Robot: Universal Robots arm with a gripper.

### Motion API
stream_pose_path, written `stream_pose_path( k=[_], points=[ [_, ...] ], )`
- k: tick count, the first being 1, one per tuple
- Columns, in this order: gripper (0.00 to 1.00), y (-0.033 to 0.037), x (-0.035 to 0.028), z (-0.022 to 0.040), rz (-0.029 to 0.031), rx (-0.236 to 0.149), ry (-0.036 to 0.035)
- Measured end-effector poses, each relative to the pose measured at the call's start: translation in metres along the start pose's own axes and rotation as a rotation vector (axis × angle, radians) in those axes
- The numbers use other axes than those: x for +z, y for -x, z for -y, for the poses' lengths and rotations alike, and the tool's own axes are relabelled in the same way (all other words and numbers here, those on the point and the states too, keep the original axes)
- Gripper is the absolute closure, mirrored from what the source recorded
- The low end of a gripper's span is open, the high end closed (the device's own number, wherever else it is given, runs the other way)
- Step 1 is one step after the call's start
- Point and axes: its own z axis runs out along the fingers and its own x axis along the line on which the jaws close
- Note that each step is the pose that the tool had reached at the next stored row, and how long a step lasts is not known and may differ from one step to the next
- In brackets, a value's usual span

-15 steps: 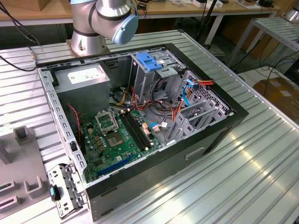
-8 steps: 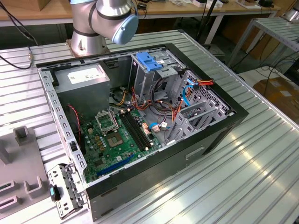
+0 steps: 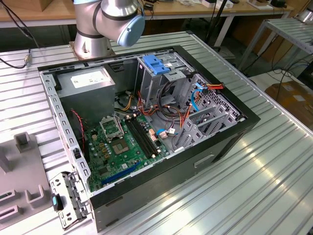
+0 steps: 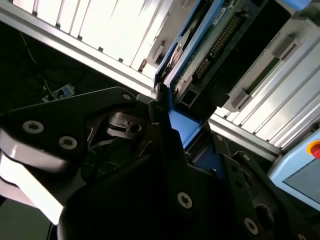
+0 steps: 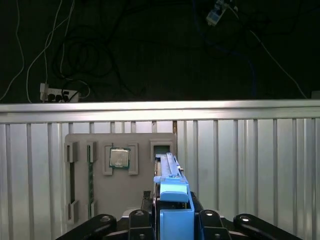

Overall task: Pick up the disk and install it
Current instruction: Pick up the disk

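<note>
the jaws are clamping the disk [image 5: 170, 172], holding it edge-on by its blue side rails [image 5: 176, 220] over the grey fixture [image 5: 115, 195] lying on the slatted desk [image 5: 250, 165] — whether its far end is sitting in the fixture's slot or hanging clear, i am not able to tell. in the second wrist view its circuit-board face [image 4: 202, 57] is showing bare. in the exterior view the open computer case [image 3: 166, 171] is sitting with its drive cage [image 3: 149, 88] upright. i am judging the disk stiff, dense and heavy for its bulk, its metal faces smooth enough to slip — and probably bearing knocks badly, so the rails and long edges are looking like the safe hold, not the board.
</note>
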Motion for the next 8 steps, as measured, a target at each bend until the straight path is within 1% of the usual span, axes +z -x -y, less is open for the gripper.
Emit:
stream_pose_path(
  k=[1, 2, 8],
  points=[
    [0.63, 0.0, -0.002, 0.0, 0.0, 0.0, 0.0001],
    [0.63, 0.0, -0.0026, 0.0, 0.0001, 0.0, -0.0002],
    [0.63, 0.0, -0.0033, 0.0, 0.0, 0.0, 0.0]
  ],
)
